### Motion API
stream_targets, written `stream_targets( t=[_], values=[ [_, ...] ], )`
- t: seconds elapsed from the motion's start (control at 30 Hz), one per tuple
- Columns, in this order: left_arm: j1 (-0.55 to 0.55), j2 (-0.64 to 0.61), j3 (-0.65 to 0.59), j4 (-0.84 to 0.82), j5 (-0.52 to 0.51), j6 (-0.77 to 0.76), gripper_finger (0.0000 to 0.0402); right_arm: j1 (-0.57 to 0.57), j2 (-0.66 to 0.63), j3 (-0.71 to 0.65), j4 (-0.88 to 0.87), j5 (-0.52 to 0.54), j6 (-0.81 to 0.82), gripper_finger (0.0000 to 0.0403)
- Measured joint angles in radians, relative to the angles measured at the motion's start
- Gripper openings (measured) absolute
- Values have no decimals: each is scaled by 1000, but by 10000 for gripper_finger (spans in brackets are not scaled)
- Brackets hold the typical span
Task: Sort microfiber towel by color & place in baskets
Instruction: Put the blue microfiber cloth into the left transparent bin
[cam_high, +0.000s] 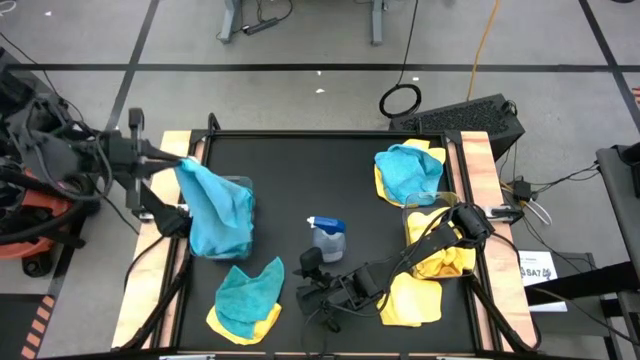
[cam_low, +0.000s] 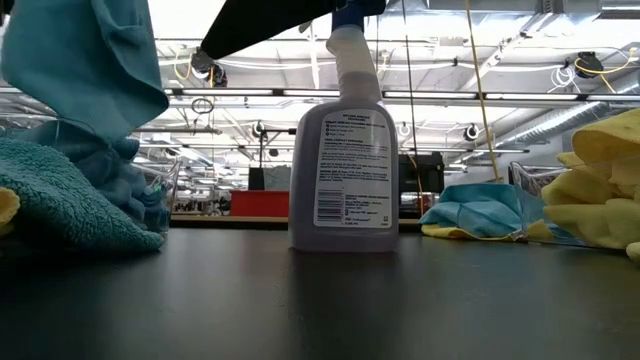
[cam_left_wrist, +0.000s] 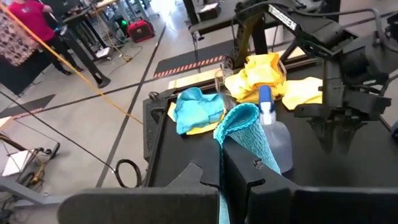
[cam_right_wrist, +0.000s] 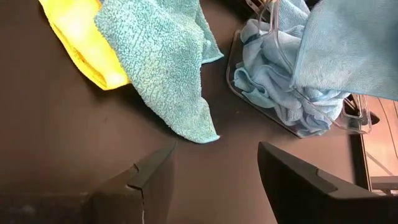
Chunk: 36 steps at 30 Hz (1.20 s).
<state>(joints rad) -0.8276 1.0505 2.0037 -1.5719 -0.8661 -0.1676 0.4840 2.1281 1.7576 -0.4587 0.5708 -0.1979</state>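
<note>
Teal towels (cam_right_wrist: 273, 93) fill left basket (cam_right_wrist: 348, 121); yellows (cam_high: 440, 262) right.

Grey concrete floor (cam_high: 300, 40) crossed by dark seam lines, an orange cable (cam_high: 484, 40) trailing over it. Farther back, rows of ceiling lights (cam_low: 560, 75) above work benches, a red box (cam_low: 258, 203), possibly a cabinet. Red-and-black hazard striping (cam_left_wrist: 193, 64) on the floor.

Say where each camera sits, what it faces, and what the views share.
High: overhead, straight down; both arms, left pincer shut on a teal towel.
Low: table height, level; spray bottle central.
Left wrist: past its own fingers toward the right arm.
Right wrist: open pincer, toward the left basket.
Shared: the bottle, high, low, left wrist.
</note>
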Motion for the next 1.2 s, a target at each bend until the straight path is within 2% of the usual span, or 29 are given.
stream_targets(
  t=[0.1, 0.3, 0.47, 0.97, 1.2],
  values=[
    [9, -17, 0, 0, 6, 6, 1, 0, 0, 0, -8, 0, 0, 215],
    [17, -36, -63, 1, 94, -36, 1, 0, 0, 0, -28, 0, 3, 215],
    [17, -59, -221, 0, 170, -121, 1, 0, 0, 0, -30, 0, 3, 215],
    [27, -71, -730, 7, 193, -346, 1, 0, 0, 0, -9, 0, 15, 215],
    [92, -71, -888, 148, 260, -350, 1, 0, 0, 0, 17, 0, 11, 215]
  ],
)
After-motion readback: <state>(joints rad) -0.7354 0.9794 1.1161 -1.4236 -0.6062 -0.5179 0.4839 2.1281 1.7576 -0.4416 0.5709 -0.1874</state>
